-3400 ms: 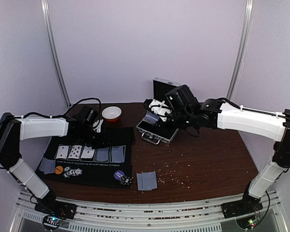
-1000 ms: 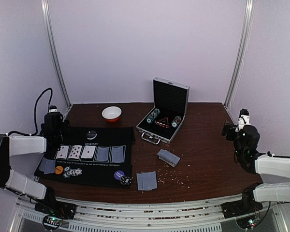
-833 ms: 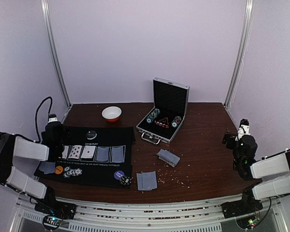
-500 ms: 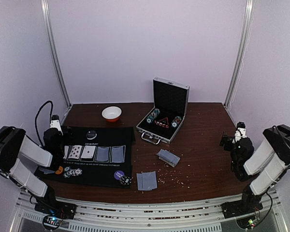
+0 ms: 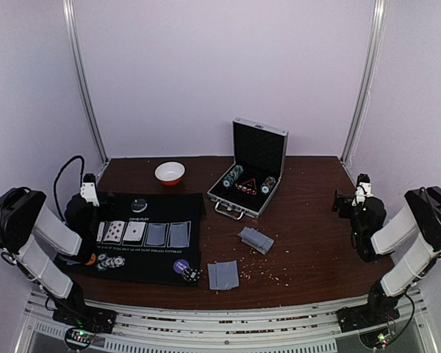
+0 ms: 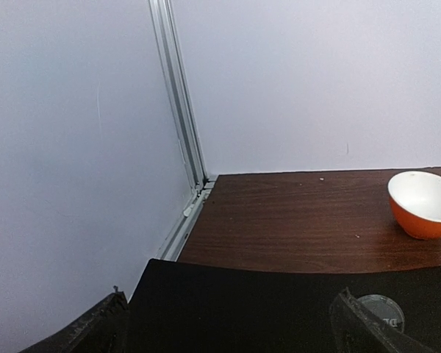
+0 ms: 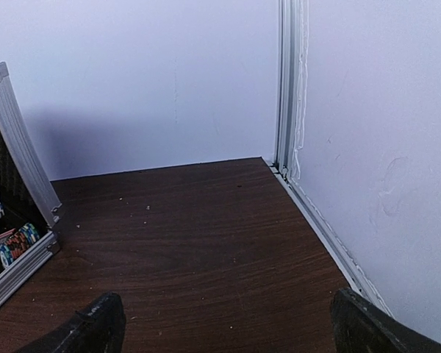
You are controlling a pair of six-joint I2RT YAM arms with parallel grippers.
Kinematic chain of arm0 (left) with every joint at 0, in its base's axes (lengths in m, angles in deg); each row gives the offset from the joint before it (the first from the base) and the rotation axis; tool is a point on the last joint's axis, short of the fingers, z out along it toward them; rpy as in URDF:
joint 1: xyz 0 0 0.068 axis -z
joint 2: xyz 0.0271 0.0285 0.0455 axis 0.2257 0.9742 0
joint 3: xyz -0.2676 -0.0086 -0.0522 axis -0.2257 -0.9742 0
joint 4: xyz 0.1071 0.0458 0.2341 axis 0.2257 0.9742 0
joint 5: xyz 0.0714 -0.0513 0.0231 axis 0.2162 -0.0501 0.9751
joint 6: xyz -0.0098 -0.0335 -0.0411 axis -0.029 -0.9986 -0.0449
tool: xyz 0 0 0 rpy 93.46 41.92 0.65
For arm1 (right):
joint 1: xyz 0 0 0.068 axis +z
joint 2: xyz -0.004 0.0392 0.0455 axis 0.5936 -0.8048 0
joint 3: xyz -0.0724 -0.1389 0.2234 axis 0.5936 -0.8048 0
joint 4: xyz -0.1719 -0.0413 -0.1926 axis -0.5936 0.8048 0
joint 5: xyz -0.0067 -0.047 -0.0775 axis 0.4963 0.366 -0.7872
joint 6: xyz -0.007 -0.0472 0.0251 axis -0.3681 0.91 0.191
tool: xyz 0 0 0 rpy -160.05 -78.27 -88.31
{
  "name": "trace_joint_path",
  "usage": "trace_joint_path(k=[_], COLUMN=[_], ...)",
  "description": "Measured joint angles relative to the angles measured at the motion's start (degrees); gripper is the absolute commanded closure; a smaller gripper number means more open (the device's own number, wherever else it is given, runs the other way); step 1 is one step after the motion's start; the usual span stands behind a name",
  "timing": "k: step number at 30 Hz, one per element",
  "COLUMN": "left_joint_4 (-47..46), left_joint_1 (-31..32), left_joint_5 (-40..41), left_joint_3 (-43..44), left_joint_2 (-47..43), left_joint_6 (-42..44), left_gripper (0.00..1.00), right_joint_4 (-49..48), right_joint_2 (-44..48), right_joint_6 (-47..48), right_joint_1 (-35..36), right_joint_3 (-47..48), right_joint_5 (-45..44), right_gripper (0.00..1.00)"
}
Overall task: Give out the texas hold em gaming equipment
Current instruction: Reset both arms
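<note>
Top external only: laid-out cards (image 5: 135, 233)

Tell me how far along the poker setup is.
Mostly done: five cards lie in a row on the black mat, with chips along its near edge and a card pile in front. Nothing is in hand; left gripper and right gripper are open, off at the sides. Possibly left: the deck on the table and chip stacks in the open case.
</note>
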Motion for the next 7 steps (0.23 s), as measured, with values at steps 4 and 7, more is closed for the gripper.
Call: trace_joint_path(k=[4,7], left_joint_4=[-0.3,-0.7], left_joint_1=[0.0,0.0], left_joint_5=[-0.4,-0.6], left_joint_3=[0.0,0.0], left_joint_2=[0.0,0.0], left_joint_6=[0.1,0.1], left_gripper=[0.02,0.02], right_joint_4=[0.1,0.4], right_joint_2=[0.0,0.0], right_joint_6=[0.0,0.0], right_joint_1=[0.0,0.0], right_joint_3=[0.0,0.0], right_joint_5=[0.4,0.7], right_gripper=[0.0,0.0])
